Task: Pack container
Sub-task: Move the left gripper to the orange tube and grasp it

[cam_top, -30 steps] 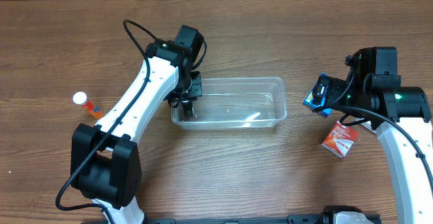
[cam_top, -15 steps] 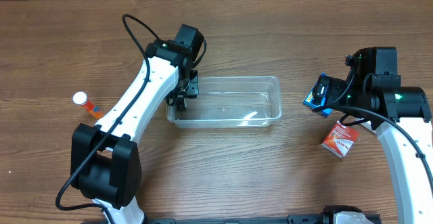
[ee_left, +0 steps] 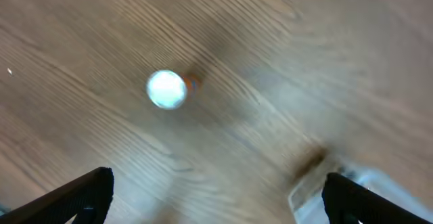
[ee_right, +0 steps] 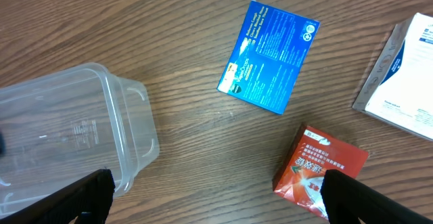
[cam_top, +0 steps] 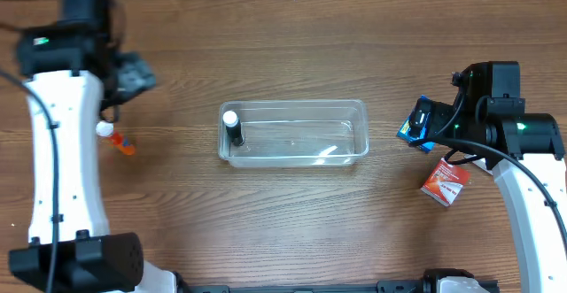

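Observation:
The clear container (cam_top: 297,134) lies mid-table, and a small black bottle with a white cap (cam_top: 232,127) stands in its left end. My left gripper (cam_top: 135,72) is at the far left, open and holding nothing. In the left wrist view its fingers (ee_left: 84,193) stand wide over bare wood, and an orange bottle with a white cap (ee_left: 167,88) shows ahead of them, blurred. My right gripper (cam_top: 418,121) hangs open to the right of the container (ee_right: 67,132), with only table and part of a red box between its fingers (ee_right: 365,197).
The orange bottle (cam_top: 116,137) stands on the table below the left gripper. A blue box (ee_right: 268,56), a red box (ee_right: 321,166) and a white box (ee_right: 399,68) lie on the right side. In the overhead view the red box (cam_top: 445,181) sits under the right arm.
My left gripper opened and left the black bottle in the container's left end, then swung far left. The container slid slightly left. The right arm has not moved.

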Robot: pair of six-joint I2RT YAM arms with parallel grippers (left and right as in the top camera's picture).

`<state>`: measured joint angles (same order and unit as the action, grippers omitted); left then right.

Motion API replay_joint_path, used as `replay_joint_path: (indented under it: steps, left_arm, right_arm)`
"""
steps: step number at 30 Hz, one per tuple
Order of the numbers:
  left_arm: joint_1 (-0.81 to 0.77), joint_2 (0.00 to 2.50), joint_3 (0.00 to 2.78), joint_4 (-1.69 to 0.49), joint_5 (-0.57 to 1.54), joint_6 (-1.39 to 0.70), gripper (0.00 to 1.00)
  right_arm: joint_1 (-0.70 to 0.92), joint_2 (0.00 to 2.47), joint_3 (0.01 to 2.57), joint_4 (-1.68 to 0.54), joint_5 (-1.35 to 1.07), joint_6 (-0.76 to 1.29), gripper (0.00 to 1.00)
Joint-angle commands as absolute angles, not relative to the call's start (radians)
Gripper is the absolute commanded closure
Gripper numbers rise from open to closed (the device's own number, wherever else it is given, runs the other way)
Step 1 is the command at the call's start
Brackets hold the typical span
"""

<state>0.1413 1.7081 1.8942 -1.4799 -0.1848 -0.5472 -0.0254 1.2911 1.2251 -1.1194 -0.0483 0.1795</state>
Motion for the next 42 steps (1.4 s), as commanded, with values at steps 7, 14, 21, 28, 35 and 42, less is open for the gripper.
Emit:
replay_joint_path:
  steps: [7,14,21,28,35,42]
  left_arm:
    - [0.332,1.716,1.533,-1.235,-0.052,-0.447,0.00]
    - [0.390,1.779,1.454,-1.116,-0.051,-0.398,0.00]
    - [0.386,1.805,1.454,-1.092,-0.023,-0.392,0.52]
    - [0.386,1.812,1.414,-1.050,-0.003,-0.392,0.43]
    - [0.386,1.812,1.409,-1.029,0.001,-0.392,0.67]
    - [0.384,1.787,1.433,-1.092,0.058,-0.393,0.96]
  right_arm:
    - [-0.028,1.270,1.259,-1.124,-0.054,0.179,0.00]
    - [-0.028,1.270,1.259,-1.126,-0.054,0.179,0.00]
    - [-0.028,1.270,1.259,-1.126,-0.054,0.179,0.00]
    - [-0.028,1.270,1.259,-1.126,-0.054,0.179,0.00]
    - [-0.028,1.270,1.259,-1.129,-0.054,0.179,0.00]
    - [-0.028,1.270,1.259,-1.129,-0.054,0.179,0.00]
